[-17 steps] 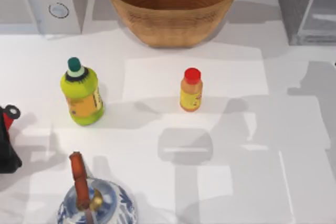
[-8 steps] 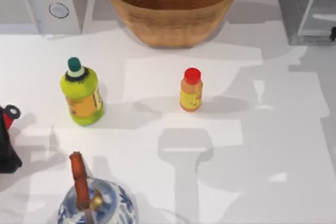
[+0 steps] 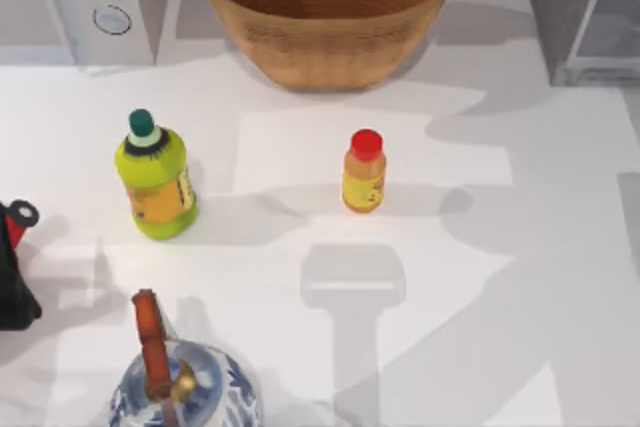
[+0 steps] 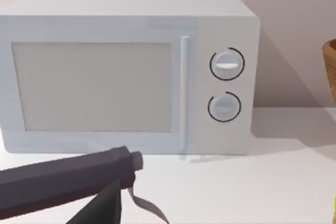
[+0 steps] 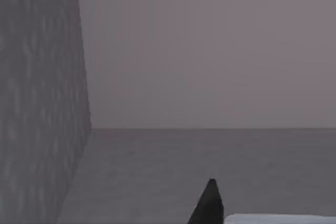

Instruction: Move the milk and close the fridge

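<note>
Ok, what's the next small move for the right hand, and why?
Probably ease the right hand toward the fridge door panel to push it shut: it sits beside the fridge's textured side, while the left hand is parked by the microwave.

I see a white tabletop crossed by soft grey shadows, darkest toward 4 o'clock; behind it, a plain pinkish-grey wall; the light is even and diffuse.

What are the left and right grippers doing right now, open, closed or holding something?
Left gripper: by the light grey two-knob microwave; open or closed cannot be told.
Right gripper: beside the textured grey fridge; cannot be told.
</note>
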You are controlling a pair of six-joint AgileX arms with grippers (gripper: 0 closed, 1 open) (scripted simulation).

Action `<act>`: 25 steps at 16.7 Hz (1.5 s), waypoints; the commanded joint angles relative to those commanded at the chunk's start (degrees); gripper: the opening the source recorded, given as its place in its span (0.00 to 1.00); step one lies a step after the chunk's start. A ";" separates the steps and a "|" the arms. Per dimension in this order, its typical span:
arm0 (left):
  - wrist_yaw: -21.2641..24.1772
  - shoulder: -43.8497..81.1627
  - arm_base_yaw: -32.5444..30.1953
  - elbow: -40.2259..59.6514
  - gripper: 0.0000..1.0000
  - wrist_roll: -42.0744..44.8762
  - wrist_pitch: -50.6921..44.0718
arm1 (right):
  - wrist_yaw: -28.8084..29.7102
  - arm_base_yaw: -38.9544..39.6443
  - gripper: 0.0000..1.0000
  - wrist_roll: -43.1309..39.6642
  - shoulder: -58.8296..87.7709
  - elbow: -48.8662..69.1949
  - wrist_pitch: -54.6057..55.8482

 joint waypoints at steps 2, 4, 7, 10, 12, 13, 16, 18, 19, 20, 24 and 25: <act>0.00 0.00 0.00 0.00 1.00 0.00 0.00 | -1.26 -1.36 0.00 -0.10 5.26 6.29 -0.97; 0.00 0.00 0.00 0.00 1.00 0.00 0.00 | -2.73 -2.66 0.00 -0.32 8.94 10.36 -2.34; 0.00 0.00 0.00 0.00 1.00 0.00 0.00 | -3.86 -3.27 0.00 -0.65 10.56 12.11 -3.45; 0.00 0.00 0.00 0.00 1.00 0.00 0.00 | -3.74 -2.98 0.00 -0.55 10.33 11.89 -3.34; 0.00 0.00 0.00 0.00 1.00 0.00 0.00 | -3.82 -3.17 0.00 -0.62 10.48 12.05 -3.39; 0.00 0.00 0.00 0.00 1.00 0.00 0.00 | -3.86 -3.27 0.00 -0.65 10.56 12.11 -3.45; 0.00 0.00 0.00 0.00 1.00 0.00 0.00 | -3.86 -3.27 0.00 -0.65 10.56 12.12 -3.45; 0.00 0.00 0.00 0.00 1.00 0.00 0.00 | -3.86 -3.27 0.15 -0.65 10.56 12.12 -3.45; 0.00 0.00 0.00 0.00 1.00 0.00 0.00 | -3.86 -3.27 0.23 -0.65 10.56 12.12 -3.45; 0.00 0.00 0.00 0.00 1.00 0.00 0.00 | -3.86 -3.27 0.30 -0.65 10.56 12.12 -3.45; 0.00 0.00 0.00 0.00 1.00 0.00 0.00 | -3.86 -3.27 0.60 -0.65 10.56 12.12 -3.45; 0.00 0.00 0.00 0.00 1.00 0.00 0.00 | -3.86 -3.27 0.68 -0.65 10.56 12.12 -3.45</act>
